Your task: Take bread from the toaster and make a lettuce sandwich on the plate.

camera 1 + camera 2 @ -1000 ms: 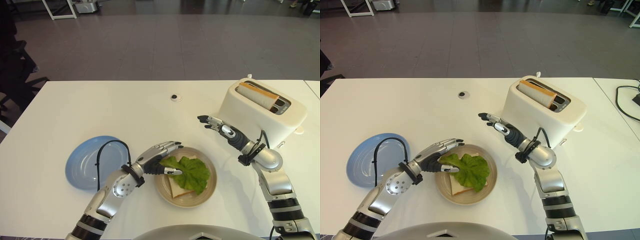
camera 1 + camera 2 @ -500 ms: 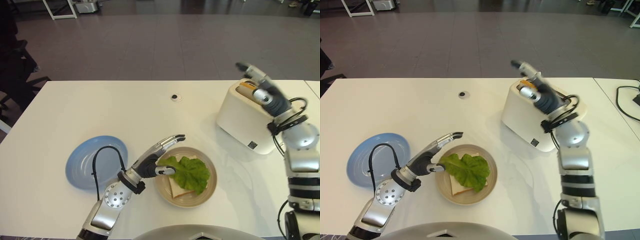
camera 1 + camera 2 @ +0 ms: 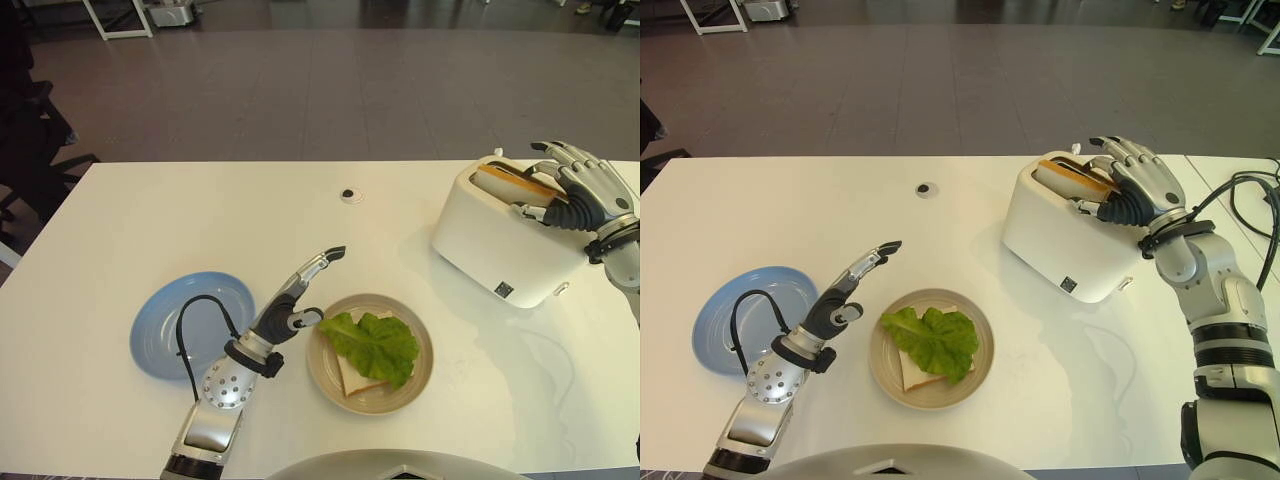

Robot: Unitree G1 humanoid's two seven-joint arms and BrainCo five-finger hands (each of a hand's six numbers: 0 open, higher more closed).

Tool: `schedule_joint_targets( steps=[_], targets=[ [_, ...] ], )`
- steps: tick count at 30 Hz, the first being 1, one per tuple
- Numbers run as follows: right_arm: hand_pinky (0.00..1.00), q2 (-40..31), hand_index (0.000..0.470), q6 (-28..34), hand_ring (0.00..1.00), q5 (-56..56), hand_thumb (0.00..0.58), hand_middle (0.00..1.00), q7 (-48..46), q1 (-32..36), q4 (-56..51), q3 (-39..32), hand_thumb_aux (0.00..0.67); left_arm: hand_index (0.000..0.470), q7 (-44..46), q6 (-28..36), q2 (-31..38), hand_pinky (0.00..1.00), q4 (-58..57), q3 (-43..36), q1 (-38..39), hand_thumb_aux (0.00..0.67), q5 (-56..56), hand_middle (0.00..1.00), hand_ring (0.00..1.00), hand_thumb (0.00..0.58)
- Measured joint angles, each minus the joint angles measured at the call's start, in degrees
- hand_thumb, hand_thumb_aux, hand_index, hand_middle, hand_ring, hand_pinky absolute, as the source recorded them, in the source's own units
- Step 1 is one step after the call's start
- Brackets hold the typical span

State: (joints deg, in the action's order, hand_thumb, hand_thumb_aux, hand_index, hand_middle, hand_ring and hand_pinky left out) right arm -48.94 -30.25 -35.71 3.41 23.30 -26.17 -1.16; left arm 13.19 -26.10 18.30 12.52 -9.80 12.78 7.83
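Note:
A white toaster [image 3: 497, 245] stands at the right of the table with a slice of bread [image 3: 510, 183] sticking out of its slot. My right hand [image 3: 1137, 183] hovers over the toaster's top right, fingers spread and open, close to the bread but not closed on it. On a beige plate [image 3: 418, 372] near the front lies a bread slice [image 3: 356, 380] with a green lettuce leaf [image 3: 378, 345] on top. My left hand [image 3: 296, 300] is raised just left of the plate, open, holding nothing.
A blue plate [image 3: 165, 325] lies at the front left, beside my left arm. A small round dark button [image 3: 348, 194] sits in the table's middle far part. A black cable [image 3: 1252, 190] runs along the right edge.
My right hand swung from above the table's middle up and right to the toaster's top. My left hand lifted up from the lettuce, still open.

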Motion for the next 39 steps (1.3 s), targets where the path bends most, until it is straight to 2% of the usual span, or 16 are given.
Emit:
schedule_joint_targets(
  steps=[8,13,17,22,26,32,35,36,39],
  targets=[
    [0.00,0.56,0.470,-1.20,0.00,6.34,0.580,0.00,-3.54,0.16,-0.63,-0.48,0.670,0.000,-0.01,-0.05,-0.09,0.00,-0.86,0.03,-0.12,0.000,0.30,0.00,0.00,0.000],
    [0.00,2.02,0.470,-0.78,0.00,14.90,0.580,0.00,-9.86,0.15,-0.51,0.22,0.670,0.000,-0.01,-0.22,-0.09,0.00,-1.34,0.10,-0.19,0.000,0.53,0.00,0.00,0.000],
    [0.00,4.62,0.470,2.57,0.00,26.08,0.580,0.00,-18.73,2.83,-4.24,2.46,0.670,0.000,-0.15,-0.45,-0.13,0.00,-1.46,0.28,-0.28,0.000,0.58,0.00,0.00,0.000],
    [0.00,5.14,0.470,9.65,0.00,38.11,0.580,0.00,-28.24,10.61,-9.29,8.71,0.670,0.000,-0.32,-0.81,-0.32,0.00,-1.45,0.86,-0.44,0.000,0.56,0.00,0.00,0.000],
    [0.00,2.04,0.470,19.29,0.00,47.02,0.580,0.00,-36.28,15.65,-6.40,13.50,0.670,0.000,-0.51,-1.26,-0.47,0.00,-1.45,1.15,-0.80,0.000,0.57,0.00,0.00,0.000],
    [0.00,2.63,0.470,36.32,0.00,58.43,0.580,0.00,-42.04,15.57,8.07,16.17,0.670,0.000,-1.74,-1.67,-1.36,0.00,-1.25,1.80,-0.77,0.000,1.28,0.00,0.00,0.000],
    [0.00,3.22,0.470,46.77,0.00,64.66,0.580,0.00,-45.42,10.54,19.57,15.38,0.670,0.000,-2.63,-2.24,-1.54,0.00,-1.09,2.65,-0.93,0.000,1.67,0.00,0.00,0.000],
    [0.00,3.86,0.470,51.31,0.00,66.76,0.580,0.00,-47.19,6.03,24.12,13.64,0.670,0.000,-2.80,-2.47,-1.57,0.00,-1.07,2.96,-1.11,0.000,1.74,0.00,0.00,0.000],
    [0.00,6.20,0.470,59.21,0.00,69.04,0.580,0.00,-48.28,-2.13,33.30,7.99,0.670,0.000,-3.11,-3.04,-1.59,0.00,-1.06,3.61,-1.62,0.000,1.81,0.00,0.00,0.000]
  ],
)
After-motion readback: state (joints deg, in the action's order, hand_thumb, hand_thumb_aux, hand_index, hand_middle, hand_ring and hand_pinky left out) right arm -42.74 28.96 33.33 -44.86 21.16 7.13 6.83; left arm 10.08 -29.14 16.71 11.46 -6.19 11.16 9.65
